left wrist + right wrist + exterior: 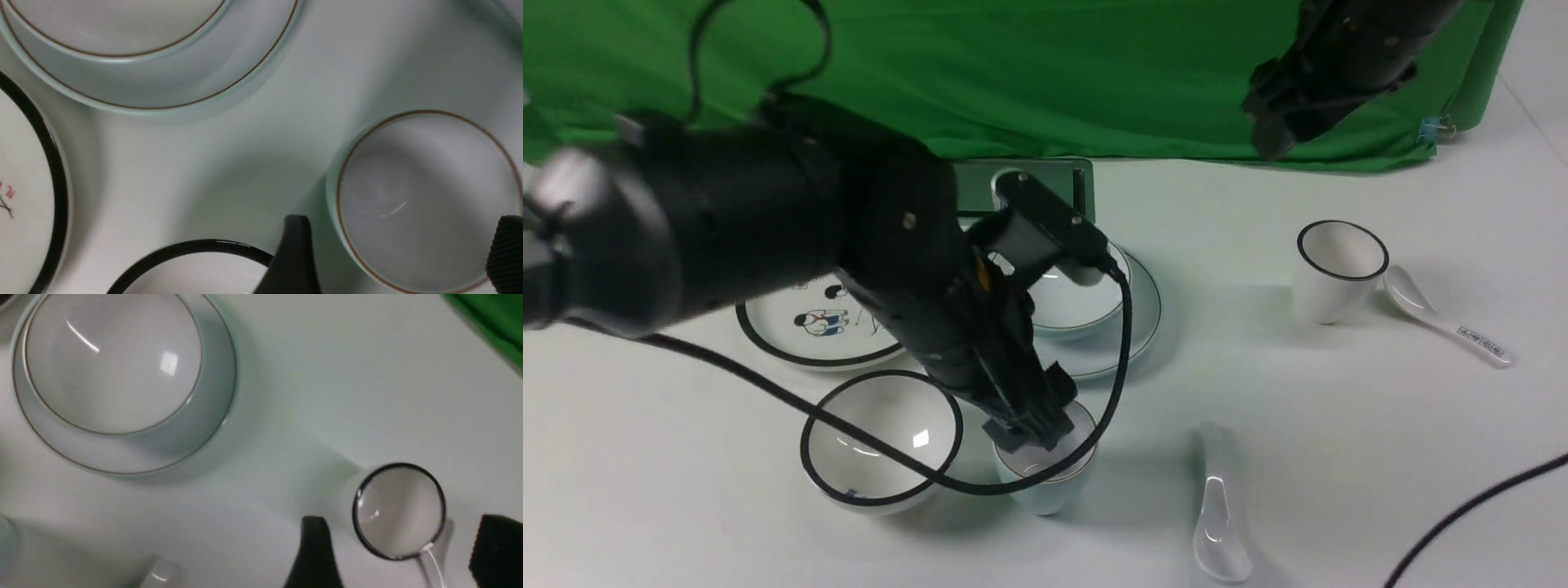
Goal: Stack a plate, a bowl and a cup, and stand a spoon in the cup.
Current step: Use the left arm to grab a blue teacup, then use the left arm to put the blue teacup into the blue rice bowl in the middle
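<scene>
The bowl sits in the plate at the table's middle; both also show in the right wrist view, bowl on plate. The cup stands upright at the near middle. My left gripper hangs open right over it. In the left wrist view the cup lies between the two fingers; I cannot tell whether they touch it. The spoon lies flat to the right of the cup. My right gripper is open, empty and high at the back right.
A cartoon plate and a black-rimmed bowl lie left of the cup. A black-rimmed cup and a marked spoon stand at the right. A cable crosses the near right corner. Green cloth hangs behind.
</scene>
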Available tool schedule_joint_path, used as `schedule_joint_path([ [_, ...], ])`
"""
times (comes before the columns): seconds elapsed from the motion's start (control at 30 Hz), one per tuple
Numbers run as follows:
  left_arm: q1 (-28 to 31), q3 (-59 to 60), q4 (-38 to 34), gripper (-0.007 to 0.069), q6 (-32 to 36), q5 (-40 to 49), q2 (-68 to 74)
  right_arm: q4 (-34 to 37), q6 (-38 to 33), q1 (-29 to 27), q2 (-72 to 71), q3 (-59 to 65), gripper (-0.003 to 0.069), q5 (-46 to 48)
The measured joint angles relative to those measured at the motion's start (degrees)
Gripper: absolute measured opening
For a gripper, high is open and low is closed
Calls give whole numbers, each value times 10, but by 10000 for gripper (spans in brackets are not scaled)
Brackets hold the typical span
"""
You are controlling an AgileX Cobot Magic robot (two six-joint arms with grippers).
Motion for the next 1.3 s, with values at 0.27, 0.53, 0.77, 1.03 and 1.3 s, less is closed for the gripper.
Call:
schedule_joint_path([
  [0.27,0,-4,6,437,-25,-51,57,-6,-5,-1,-69,82,508,6],
  [0.53,0,-27,10,-1,-23,-27,68,-6,-5,-1,-69,135,508,-5],
  [0.77,15,-177,7,-3,-20,40,70,-6,-5,-1,-69,137,508,-6],
  [1.03,93,-376,2,-3,-17,122,187,-6,-5,-1,-69,137,508,-5],
  [1.3,107,-512,3,-2,-25,142,335,-6,-6,-1,-69,137,508,-6],
])
